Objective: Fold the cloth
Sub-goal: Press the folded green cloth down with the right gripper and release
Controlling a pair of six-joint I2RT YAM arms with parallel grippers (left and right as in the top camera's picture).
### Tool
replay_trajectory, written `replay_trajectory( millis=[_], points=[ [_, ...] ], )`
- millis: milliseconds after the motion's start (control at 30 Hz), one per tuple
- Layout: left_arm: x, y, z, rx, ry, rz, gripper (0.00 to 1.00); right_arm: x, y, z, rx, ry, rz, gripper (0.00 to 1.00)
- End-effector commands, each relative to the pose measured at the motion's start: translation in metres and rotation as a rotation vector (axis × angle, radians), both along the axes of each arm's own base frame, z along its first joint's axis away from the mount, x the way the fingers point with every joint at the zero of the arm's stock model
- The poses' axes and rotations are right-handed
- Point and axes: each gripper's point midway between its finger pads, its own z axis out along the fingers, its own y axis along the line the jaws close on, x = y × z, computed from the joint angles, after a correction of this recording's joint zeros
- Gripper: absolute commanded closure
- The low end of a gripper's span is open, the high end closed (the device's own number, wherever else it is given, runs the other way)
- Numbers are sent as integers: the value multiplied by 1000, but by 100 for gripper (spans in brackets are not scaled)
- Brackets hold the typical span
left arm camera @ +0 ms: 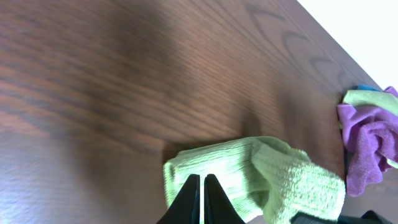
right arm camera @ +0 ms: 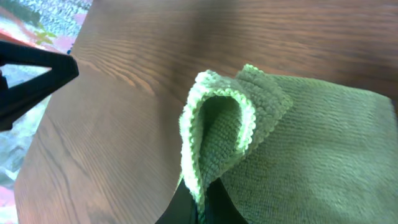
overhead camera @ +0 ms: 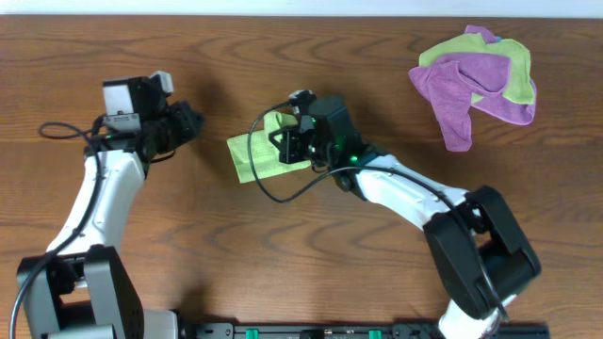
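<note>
The green cloth (overhead camera: 252,153) lies partly folded at the middle of the table. My right gripper (overhead camera: 300,130) is over its right part and is shut on a lifted edge of the cloth (right arm camera: 214,118), which curls up between the fingers (right arm camera: 200,202). My left gripper (overhead camera: 191,121) is shut and empty, off the cloth to its left. In the left wrist view its closed fingertips (left arm camera: 201,190) point at the near edge of the cloth (left arm camera: 255,171).
A heap of purple and green cloths (overhead camera: 476,80) lies at the far right of the table, also in the left wrist view (left arm camera: 370,140). Black cables run from the right wrist across the cloth (overhead camera: 273,184).
</note>
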Motion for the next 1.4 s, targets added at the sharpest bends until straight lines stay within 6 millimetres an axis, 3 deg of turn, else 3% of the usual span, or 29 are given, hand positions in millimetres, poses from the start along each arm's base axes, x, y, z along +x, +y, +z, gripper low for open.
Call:
replay_trajectory(
  millis=[0, 233, 567, 833, 1100, 1233, 1300, 1333, 1367],
  points=[
    [0, 9, 13, 38, -38, -10, 94, 5, 16, -1, 5, -4, 7, 99],
    [-7, 17, 12, 54, -21, -6, 94, 3, 38, -15, -6, 15, 44, 99],
    [-7, 22, 14, 53, -23, 5, 94, -2, 45, -28, -24, 30, 56, 99],
    [-7, 22, 14, 53, -23, 5, 94, -5, 57, -19, 3, -5, 76, 64],
    [-7, 21, 14, 50, -23, 3, 94, -21, 72, -16, 21, -6, 128, 52],
    [-8, 20, 16, 45, -26, 0, 94, -16, 66, 2, 45, -32, 142, 48],
    [-10, 21, 18, 44, -24, 4, 80, -9, 56, 15, 37, -64, 137, 33],
    [-13, 23, 21, 44, -22, 10, 66, -5, 46, 26, 19, -97, 139, 5],
    [-17, 25, 23, 41, -18, 15, 52, -3, 38, 31, -4, -120, 146, 1]
  ],
)
